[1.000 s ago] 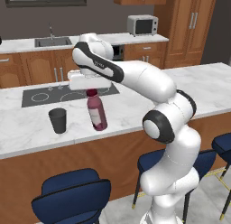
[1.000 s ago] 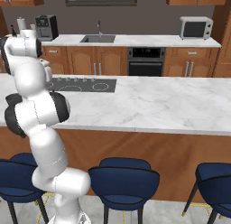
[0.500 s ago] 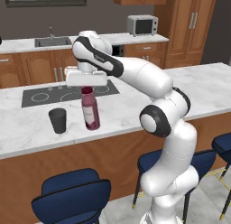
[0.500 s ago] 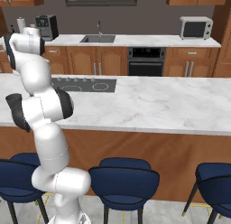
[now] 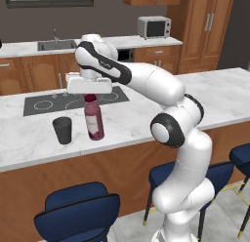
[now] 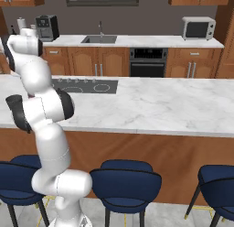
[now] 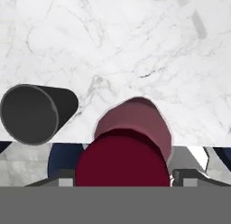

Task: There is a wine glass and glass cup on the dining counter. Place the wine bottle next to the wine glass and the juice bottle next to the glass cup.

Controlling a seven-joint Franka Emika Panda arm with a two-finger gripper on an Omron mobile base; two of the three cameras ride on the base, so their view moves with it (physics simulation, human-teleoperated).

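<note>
The juice bottle [image 5: 93, 121], plump with pink-magenta liquid, is held leaning a little at the dining counter [image 5: 146, 119], just right of the dark glass cup [image 5: 62, 130]. My gripper [image 5: 90, 96] reaches down from above and is shut on the bottle's dark red cap. I cannot tell whether the bottle's base touches the marble. In the hand view the cap [image 7: 122, 157] sits between my fingertips at my gripper [image 7: 122, 179], with the bottle's shoulder [image 7: 137, 119] beyond it and the glass cup [image 7: 31, 114] to the left. The wine glass and the wine bottle are out of view.
A grey cooktop [image 5: 73, 100] is inset in the counter behind the bottle. Blue stools [image 5: 78, 211] stand along the counter's near side. Against the back wall are a sink [image 6: 99, 38] and a microwave [image 5: 154, 26]. Bare marble [image 6: 173, 107] stretches to the right.
The arm has carried the juice bottle a little to the left, toward the glass cup. The bottle has gone from tilted to less tilted.
</note>
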